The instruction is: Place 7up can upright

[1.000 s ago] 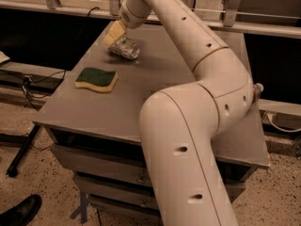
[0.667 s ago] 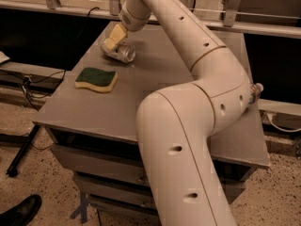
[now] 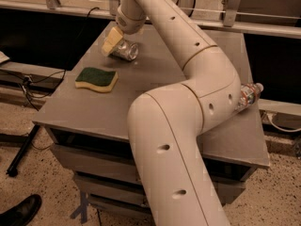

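The arm filled the foreground. Its thick lower link rose from the bottom edge to a bulky elbow over the right half of the worktop. There it folded back, and a slimmer forearm ran up and to the left across the surface to a wrist above the far left corner.

From that wrist the tool pointed down and to the left, its cream-yellow tip low over the worktop. The 7up can lay against the right side of that tip. It was tipped on its side rather than upright, with one shiny round end turned toward the camera. Whether the tool was clamped on the can or only touching it could not be told, as the can and the wrist hid the far side.

A green sponge with a yellow underside lay flat nearer the front left edge, apart from the can. A clear plastic bottle showed at the right edge, partly hidden behind the elbow. A dark shoe stood on the speckled floor at the lower left.
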{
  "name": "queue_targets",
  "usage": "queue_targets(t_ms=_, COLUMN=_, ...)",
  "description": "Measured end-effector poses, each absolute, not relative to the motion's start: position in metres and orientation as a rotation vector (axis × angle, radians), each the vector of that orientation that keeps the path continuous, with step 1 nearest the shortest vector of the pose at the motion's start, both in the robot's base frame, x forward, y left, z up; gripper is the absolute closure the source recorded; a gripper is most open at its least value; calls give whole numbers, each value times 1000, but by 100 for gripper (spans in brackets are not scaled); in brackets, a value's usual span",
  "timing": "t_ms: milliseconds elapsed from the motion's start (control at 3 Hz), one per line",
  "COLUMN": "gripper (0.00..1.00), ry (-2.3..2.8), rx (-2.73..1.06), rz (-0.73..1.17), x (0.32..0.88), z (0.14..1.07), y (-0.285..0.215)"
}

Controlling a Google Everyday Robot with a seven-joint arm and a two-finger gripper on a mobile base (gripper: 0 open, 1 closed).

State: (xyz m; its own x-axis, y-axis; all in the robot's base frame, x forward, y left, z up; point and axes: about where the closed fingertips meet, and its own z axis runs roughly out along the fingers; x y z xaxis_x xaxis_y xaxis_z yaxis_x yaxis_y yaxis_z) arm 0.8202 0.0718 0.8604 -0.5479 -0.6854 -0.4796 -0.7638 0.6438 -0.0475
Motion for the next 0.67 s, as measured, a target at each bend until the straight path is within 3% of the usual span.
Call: queue_targets(t_ms=667, gripper=0, ry=2414, rx=-1181, rz=222, x=818, z=858, y=107)
